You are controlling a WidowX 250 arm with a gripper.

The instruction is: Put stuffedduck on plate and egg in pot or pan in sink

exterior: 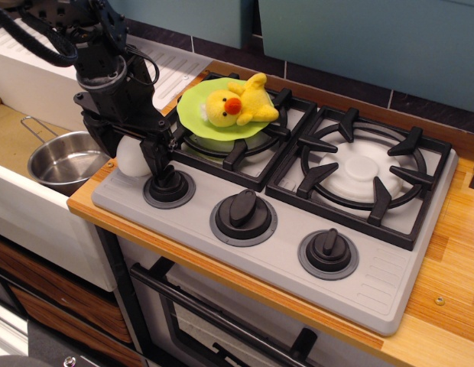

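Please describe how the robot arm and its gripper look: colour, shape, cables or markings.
The arm is black all over, built of blocky matte segments. Thick black cables loop beside its upper part. The gripper is also black, with two flat, angular fingers widening into a boxy body above. No labels or markings can be made out on it.
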